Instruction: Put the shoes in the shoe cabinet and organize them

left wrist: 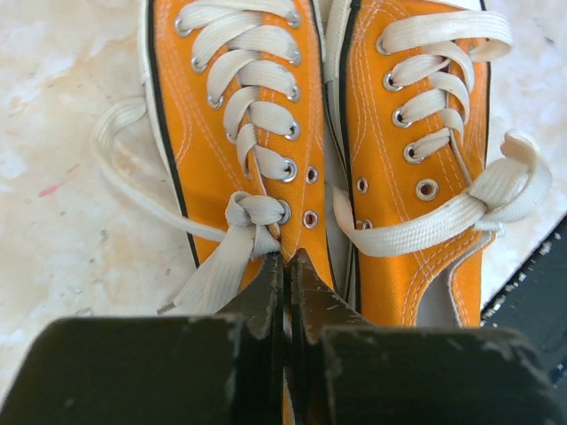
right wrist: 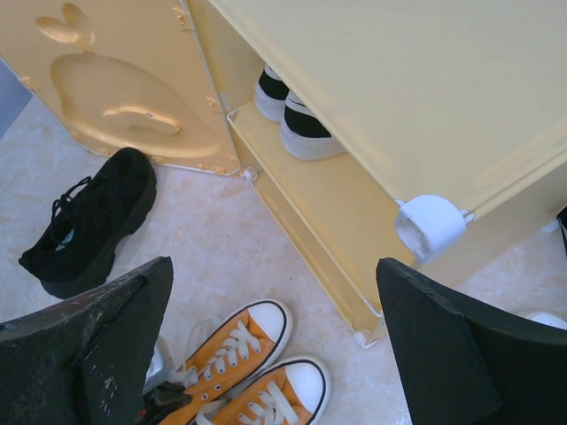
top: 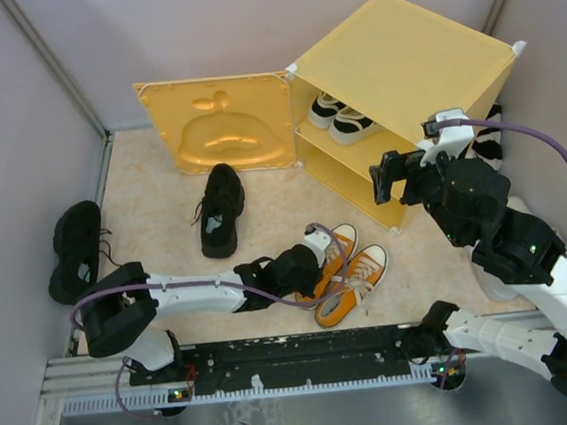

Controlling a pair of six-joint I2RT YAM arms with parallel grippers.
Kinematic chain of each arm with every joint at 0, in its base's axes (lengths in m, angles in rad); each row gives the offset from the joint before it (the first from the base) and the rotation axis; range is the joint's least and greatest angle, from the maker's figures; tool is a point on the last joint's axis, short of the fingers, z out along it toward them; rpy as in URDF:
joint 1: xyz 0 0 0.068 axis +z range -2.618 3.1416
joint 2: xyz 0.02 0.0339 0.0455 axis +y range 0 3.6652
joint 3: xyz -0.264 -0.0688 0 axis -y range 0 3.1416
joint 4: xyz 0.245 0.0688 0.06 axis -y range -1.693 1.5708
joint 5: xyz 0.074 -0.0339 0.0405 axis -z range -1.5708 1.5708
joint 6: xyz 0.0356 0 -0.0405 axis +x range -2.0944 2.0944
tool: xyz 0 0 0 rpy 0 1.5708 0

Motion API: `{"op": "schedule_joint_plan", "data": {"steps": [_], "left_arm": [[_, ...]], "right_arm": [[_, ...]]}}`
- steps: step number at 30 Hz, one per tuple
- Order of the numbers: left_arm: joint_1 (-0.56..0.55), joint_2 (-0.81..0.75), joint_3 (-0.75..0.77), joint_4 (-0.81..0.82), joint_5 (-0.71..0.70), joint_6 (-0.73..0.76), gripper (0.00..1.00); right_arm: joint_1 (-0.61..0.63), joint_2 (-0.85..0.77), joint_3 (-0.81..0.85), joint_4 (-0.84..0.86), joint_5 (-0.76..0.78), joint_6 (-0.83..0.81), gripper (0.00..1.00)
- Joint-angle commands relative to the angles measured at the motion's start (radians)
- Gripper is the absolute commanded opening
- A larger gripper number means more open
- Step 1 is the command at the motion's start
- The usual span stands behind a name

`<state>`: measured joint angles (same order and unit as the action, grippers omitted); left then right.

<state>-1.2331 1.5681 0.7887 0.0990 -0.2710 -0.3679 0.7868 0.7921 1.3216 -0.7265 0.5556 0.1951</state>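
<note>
Marbled floor (top: 150,185): the orange pair (left wrist: 390,230) lies near the cabinet (top: 399,56). My left pincer (left wrist: 286,261) looks clenched on one shoe's collar; light, floppy canvas, probably firmer at the heel. My right pincer (right wrist: 273,266) gapes, holding nothing.

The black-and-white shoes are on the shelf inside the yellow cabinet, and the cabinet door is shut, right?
Not quite. The black-and-white shoes are on the shelf inside the yellow cabinet, but the door is open, swung wide to the side. The top external view shows it.
</note>
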Motion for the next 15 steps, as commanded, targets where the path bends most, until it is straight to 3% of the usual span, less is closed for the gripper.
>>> {"op": "schedule_joint_plan", "data": {"steps": [1,3,4,11,15], "left_arm": [[-0.007,-0.008,-0.006,0.136,0.204,0.064,0.00],[-0.006,-0.024,-0.024,0.140,0.213,0.073,0.00],[-0.007,-0.033,-0.030,0.138,0.211,0.079,0.05],[-0.006,-0.096,0.001,0.053,0.144,0.108,0.50],[-0.007,-0.151,0.058,-0.048,0.138,0.111,0.64]], "right_arm": [[-0.008,-0.002,0.004,0.024,0.017,0.001,0.98],[-0.008,0.002,0.004,0.026,0.018,-0.001,0.98],[-0.008,0.003,0.004,0.027,0.016,-0.002,0.98],[-0.008,0.012,0.005,0.039,0.007,-0.003,0.98],[-0.008,0.015,0.005,0.041,0.003,-0.003,0.98]]}}
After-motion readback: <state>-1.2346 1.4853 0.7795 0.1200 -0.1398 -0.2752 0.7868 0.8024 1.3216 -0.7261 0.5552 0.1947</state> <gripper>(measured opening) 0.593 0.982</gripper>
